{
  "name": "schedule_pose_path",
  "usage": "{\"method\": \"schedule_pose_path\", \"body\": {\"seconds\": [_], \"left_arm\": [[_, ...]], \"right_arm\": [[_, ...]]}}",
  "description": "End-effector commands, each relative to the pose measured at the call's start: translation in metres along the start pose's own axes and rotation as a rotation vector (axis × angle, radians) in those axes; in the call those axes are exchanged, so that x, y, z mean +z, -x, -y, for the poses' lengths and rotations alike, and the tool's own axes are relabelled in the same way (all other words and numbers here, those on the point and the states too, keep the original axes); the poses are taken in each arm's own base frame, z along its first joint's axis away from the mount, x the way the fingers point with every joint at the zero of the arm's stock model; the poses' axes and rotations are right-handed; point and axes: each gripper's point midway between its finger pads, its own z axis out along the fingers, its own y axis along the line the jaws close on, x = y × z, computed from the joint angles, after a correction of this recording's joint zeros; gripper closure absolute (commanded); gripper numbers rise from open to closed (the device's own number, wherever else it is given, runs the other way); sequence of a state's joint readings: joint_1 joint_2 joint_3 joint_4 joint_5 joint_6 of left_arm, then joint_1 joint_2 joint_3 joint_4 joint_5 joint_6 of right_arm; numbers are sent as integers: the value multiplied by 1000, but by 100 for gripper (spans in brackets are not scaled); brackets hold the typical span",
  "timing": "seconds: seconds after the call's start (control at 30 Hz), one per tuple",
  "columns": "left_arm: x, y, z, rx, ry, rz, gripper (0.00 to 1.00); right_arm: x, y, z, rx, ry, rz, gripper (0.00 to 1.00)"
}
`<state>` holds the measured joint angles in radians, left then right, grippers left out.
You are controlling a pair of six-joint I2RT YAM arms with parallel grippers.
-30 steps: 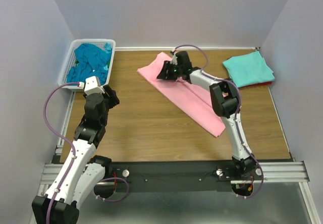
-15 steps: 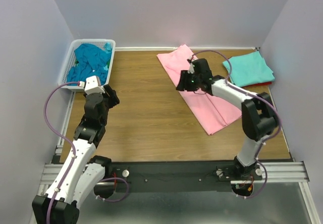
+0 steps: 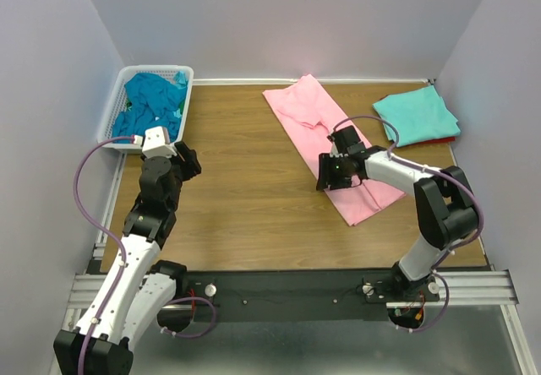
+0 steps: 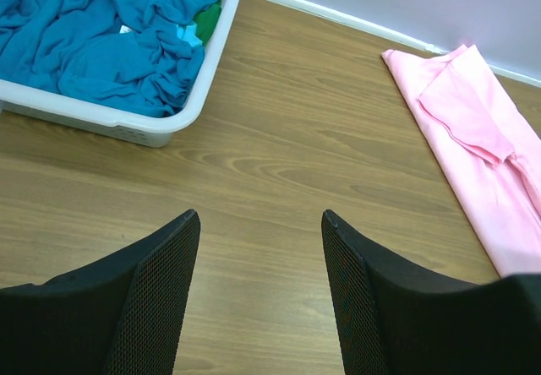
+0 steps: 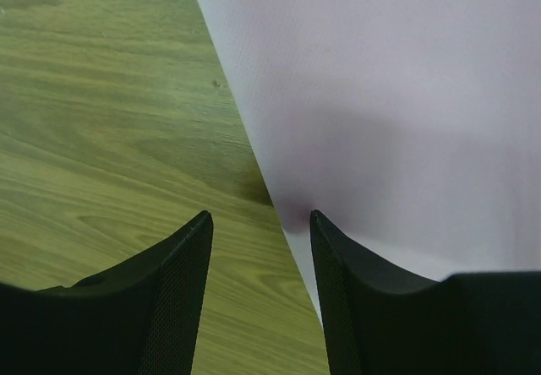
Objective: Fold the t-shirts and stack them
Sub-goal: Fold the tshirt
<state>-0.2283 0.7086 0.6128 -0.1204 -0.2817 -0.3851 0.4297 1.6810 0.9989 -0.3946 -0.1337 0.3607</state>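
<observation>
Colours:
- pink t-shirt [image 3: 314, 122]: plain light pink (washes out to pale lilac-grey in the right wrist view)
- aqua t-shirt [image 3: 417, 115]: plain light aqua, with a sliver of red t-shirt [image 3: 439, 141] at its edge
- teal-blue t-shirts [image 3: 152, 105]: teal-blue, a bit of green among them
- basket [image 3: 112, 115]: white, lattice walls
- table [image 3: 245, 181]: mid-brown wood grain
- left gripper [image 4: 258, 216] and right gripper [image 5: 259, 215]: black, fine mesh pads
- cables [image 3: 84, 181]: purple

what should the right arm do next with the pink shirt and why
Probably lower the right end effector and close it on the near long edge of the pink shirt. It is open with that edge running between its tips, and the shirt lies flat as a long strip, not yet folded short.
</observation>
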Motion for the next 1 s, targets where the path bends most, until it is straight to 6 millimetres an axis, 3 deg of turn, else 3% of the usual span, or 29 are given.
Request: {"method": "schedule_pose_path", "body": {"seconds": [0.0,0.13,0.2,0.23,0.3,0.43,0.47,0.57,0.63,0.67,0.73,0.77,0.83,0.9,0.93,0.97], "left_arm": [[-2,7,4,4,-32,27,32],[-5,11,6,-1,-40,40,33],[-6,12,6,-1,-42,43,32],[-6,11,6,-1,-42,43,32],[-7,11,5,-4,-42,43,32],[-10,10,8,0,-65,40,32],[-11,11,10,3,-75,41,32],[-11,9,14,9,-105,43,32],[-11,4,15,9,-112,34,25],[-9,3,16,4,-117,34,24],[-6,-5,18,11,-129,0,24],[-5,-11,22,17,-150,-33,24],[1,-18,30,23,-174,-97,24],[0,-33,40,34,-225,-192,24],[0,-38,51,23,-261,-241,24],[-1,-45,55,16,-269,-278,24]], "right_arm": [[8,-34,-11,6,86,-142,43],[16,-54,-55,-14,210,-239,43],[25,-73,-83,-51,237,-303,43],[27,-66,-101,-69,262,-294,43],[32,-74,-132,-97,293,-310,43],[52,-68,-177,-103,324,-308,42],[51,-53,-191,-111,344,-270,42],[40,-26,-206,-112,349,-184,42],[29,-11,-207,-121,329,-117,42],[13,-2,-209,-125,336,-78,42],[2,2,-194,-121,289,-44,40],[-15,5,-188,-120,278,-21,40],[-17,-6,-147,-87,174,-30,40],[-42,-7,-118,-55,119,5,40],[-41,-27,-91,-41,49,-20,39],[-47,-33,-78,-27,23,-20,39]]}}
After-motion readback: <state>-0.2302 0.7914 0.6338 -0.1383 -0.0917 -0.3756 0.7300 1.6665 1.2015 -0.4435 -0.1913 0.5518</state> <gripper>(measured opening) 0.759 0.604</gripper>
